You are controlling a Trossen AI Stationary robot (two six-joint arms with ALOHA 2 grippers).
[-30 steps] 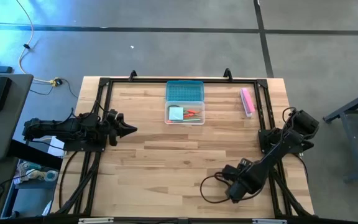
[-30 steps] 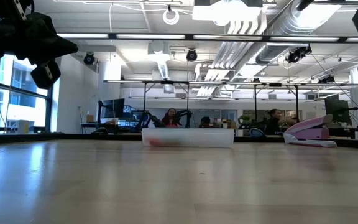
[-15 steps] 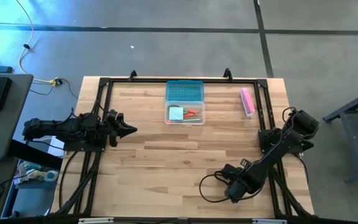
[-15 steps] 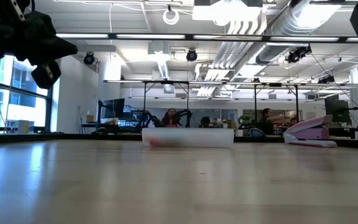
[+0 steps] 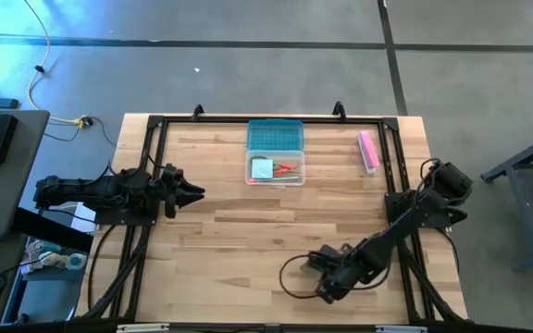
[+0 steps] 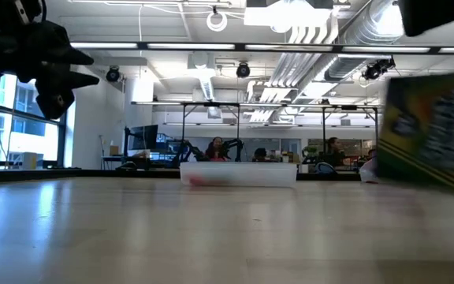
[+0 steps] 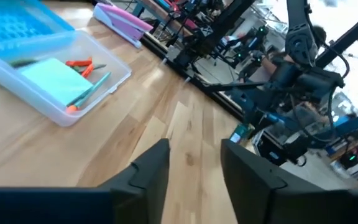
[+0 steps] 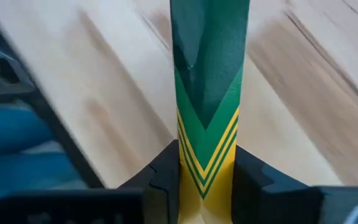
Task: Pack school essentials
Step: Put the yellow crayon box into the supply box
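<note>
My right gripper (image 8: 207, 180) is shut on the yellow-green crayon pack (image 8: 209, 81), which also fills the right side of the low view (image 6: 436, 126). In the high view this gripper (image 5: 324, 276) is over the table's near right part. A clear box (image 5: 276, 170) stands at the far middle with its blue lid (image 5: 275, 135) lying behind it. In the box lie a light-blue note pad (image 7: 53, 76), a red pen (image 7: 79, 63) and pencils. My left gripper (image 7: 194, 165) is open at the table's left edge (image 5: 195, 191), above the wood, and touches nothing. My right gripper pinches the crayon pack between its two fingers (image 8: 164, 175), one on each broad face, near one end (image 8: 207, 165). The pack's narrow edge faces the wrist camera, and the pack reaches forward past the fingertips. It hangs slightly tilted, clear of the table (image 6: 432, 177).
A pink stapler lies near the far right corner. The black frame rails (image 5: 155, 125) run along the table's left, far and right edges. Bare wood (image 5: 248, 240) lies between the box and the near edge.
My right gripper has carried the crayon pack toward the table's left edge, and the pack has come well into the low view from the right. My left gripper has opened and stayed where it was.
</note>
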